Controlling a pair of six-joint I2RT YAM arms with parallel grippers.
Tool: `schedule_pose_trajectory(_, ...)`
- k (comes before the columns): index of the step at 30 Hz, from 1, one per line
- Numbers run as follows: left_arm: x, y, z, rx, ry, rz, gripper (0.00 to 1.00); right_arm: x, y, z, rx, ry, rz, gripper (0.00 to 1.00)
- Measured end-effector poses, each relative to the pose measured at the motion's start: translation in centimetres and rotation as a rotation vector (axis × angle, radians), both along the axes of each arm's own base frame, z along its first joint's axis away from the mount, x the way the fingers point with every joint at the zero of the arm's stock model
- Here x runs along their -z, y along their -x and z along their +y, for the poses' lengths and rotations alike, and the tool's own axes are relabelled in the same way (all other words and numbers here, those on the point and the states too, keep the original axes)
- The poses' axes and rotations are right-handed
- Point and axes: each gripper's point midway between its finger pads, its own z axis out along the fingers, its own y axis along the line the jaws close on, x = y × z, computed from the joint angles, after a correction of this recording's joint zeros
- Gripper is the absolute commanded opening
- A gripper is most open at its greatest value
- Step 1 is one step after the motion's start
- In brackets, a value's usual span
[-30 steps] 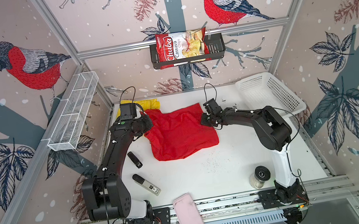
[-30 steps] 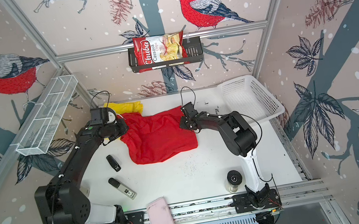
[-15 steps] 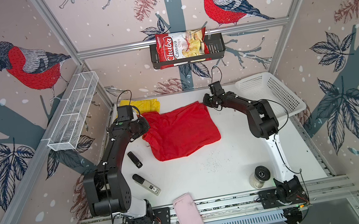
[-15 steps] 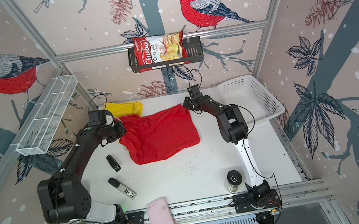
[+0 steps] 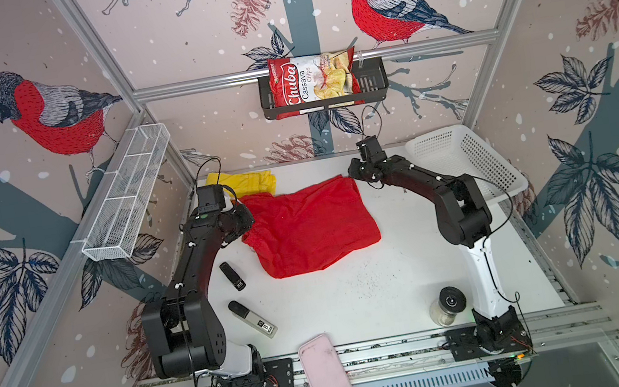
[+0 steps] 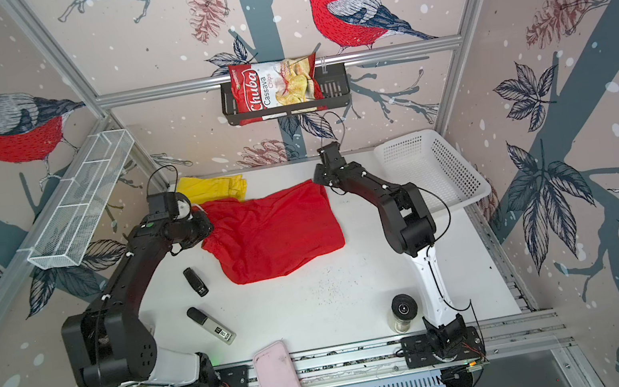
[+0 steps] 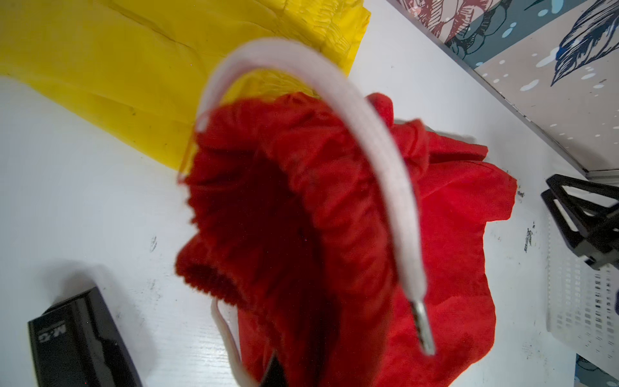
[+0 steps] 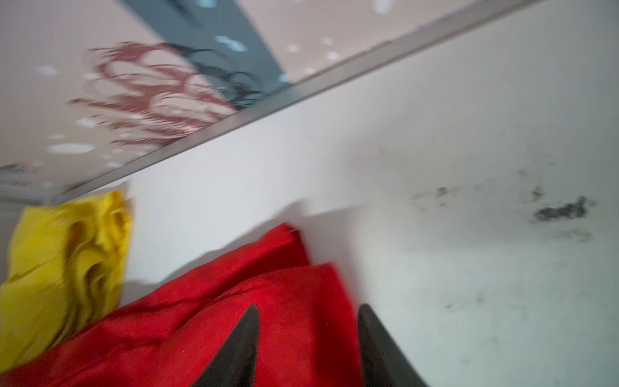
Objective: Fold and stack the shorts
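Having let go, the right gripper (image 8: 307,313) hangs spread over the upper right corner of the red mesh fabric shorts (image 5: 313,227), now stretched flat mid-frame in both top views, the left gripper (image 5: 241,221) still pinching their waistband, so folding looks ready to start

Left jaws tight, right jaws apart.

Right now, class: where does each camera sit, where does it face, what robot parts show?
Both top views: overhead, facing down at the table; left arm and right arm whole.
Left wrist: on the left arm, close on red shorts held by left gripper.
Right wrist: on the right arm, facing the back wall; right gripper open.
Shared: red shorts, yellow shorts.
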Motion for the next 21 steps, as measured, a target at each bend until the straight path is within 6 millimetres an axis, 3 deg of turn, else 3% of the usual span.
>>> schedule_pose_trajectory(2, -0.6, 0.1, 0.2, -0.007, 0.014, -0.028, 0.0, -1.1, 1.3, 3.9, -0.075, -0.034, -0.045, 0.01)
schedule_pose_trajectory(3, -0.8, 0.1, 0.4, -0.019, 0.026, -0.038, 0.0, -0.7, 1.9, 5.6, -0.115, -0.035, -0.046, 0.0)
schedule_pose_trajectory(6, -0.9, 0.1, 0.6, -0.021, 0.047, -0.05, 0.0, 2.1, 3.1, 9.6, -0.191, -0.045, -0.016, 0.0)
schedule_pose_trajectory(11, -0.9, 0.0, 0.3, -0.012, 0.073, -0.061, 0.0, 6.8, 4.3, 14.4, -0.285, -0.112, 0.06, 0.01)
schedule_pose_trajectory(16, -0.8, 0.0, 0.1, -0.004, 0.086, -0.062, 0.0, 9.0, 1.7, 15.6, -0.278, -0.174, 0.055, 0.03)
schedule_pose_trajectory(21, -0.7, -0.2, -0.1, -0.003, 0.099, -0.062, 0.0, 10.4, -1.5, 15.3, -0.234, -0.279, 0.035, 0.04)
